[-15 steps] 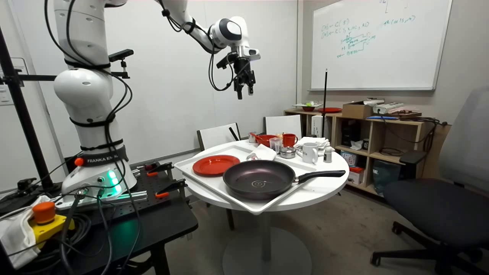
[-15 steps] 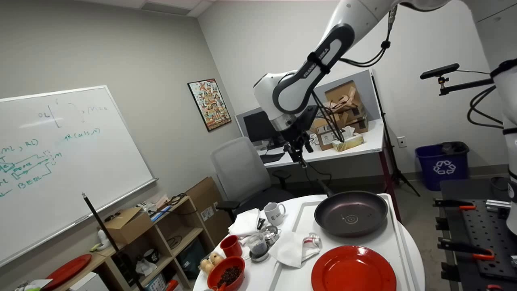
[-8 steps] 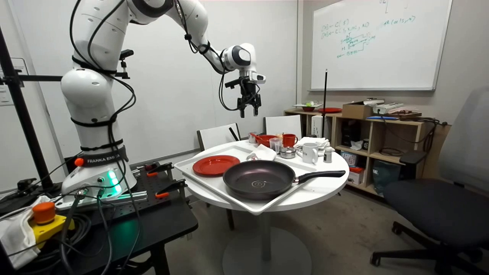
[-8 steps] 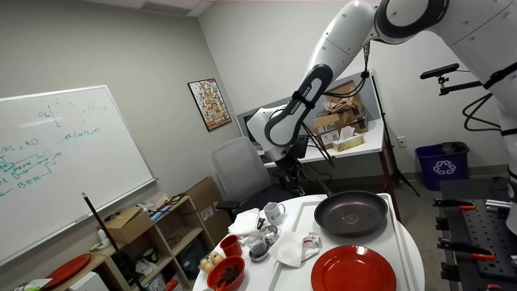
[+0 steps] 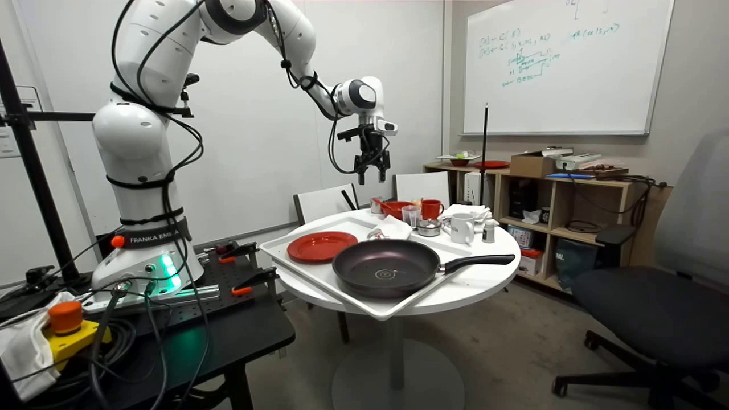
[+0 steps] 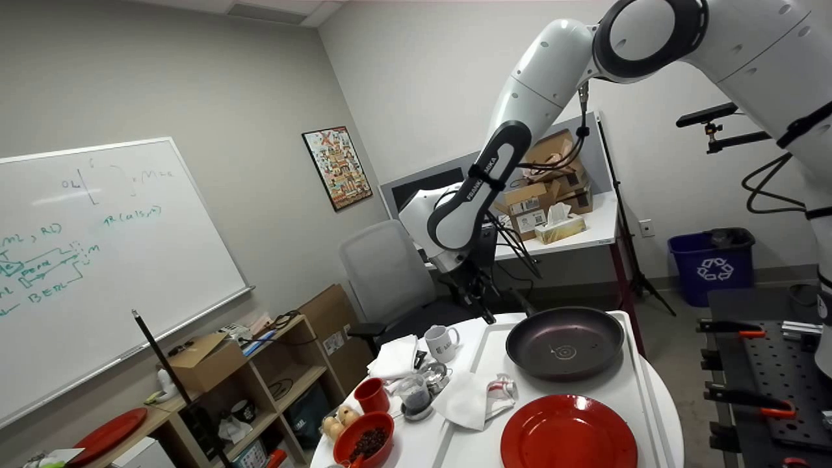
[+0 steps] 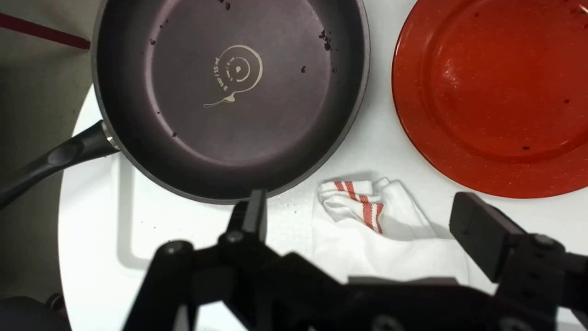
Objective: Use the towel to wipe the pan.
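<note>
Round black frying pan (image 7: 275,103) sits on the white rectangular tray (image 5: 316,274), dark specks (image 7: 327,46) inside. Red-striped white cloth towel (image 7: 381,248) lies crumpled beside it; above, 2 black fingers (image 7: 480,239) stand parted, empty, probably to straddle the towel.

Frying pan (image 5: 387,267) lay on white tray (image 5: 314,271), round table (image 5: 504,246) beneath, handle (image 5: 481,259) pointing to three o'clock. Red plate (image 5: 322,247) sat just beside it toward ten, white towel (image 5: 394,227) at twelve, white mug (image 5: 461,229) at two. Gripper (image 5: 372,180) hung well above, also at twelve, pointing down, jaws parted.
</note>
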Robot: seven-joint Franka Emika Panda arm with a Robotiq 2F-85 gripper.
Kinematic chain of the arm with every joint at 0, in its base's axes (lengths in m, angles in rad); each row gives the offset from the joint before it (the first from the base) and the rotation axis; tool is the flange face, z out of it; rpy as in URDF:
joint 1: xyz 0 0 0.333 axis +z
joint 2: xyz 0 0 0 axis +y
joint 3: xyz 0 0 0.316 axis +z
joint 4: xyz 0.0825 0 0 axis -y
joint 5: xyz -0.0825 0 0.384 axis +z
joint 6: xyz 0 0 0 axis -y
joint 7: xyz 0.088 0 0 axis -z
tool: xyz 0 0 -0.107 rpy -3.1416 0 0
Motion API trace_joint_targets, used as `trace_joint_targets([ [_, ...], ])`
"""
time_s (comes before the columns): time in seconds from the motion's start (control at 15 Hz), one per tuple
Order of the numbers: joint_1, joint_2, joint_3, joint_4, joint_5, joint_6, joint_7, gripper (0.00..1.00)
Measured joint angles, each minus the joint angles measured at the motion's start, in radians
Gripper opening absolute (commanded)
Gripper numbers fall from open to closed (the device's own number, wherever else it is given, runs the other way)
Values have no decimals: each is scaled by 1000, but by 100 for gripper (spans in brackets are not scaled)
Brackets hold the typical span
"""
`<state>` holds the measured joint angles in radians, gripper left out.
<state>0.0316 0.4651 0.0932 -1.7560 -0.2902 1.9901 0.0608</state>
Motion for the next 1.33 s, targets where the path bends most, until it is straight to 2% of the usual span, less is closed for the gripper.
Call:
trace_joint_targets([
  [0.33, 12, 27, -25, 20, 1, -20, -2, 100],
  [0.87, 37, 324, -31, 269, 14, -31, -77, 100],
  [1.33, 55, 462, -7, 413, 61, -3, -185, 100],
])
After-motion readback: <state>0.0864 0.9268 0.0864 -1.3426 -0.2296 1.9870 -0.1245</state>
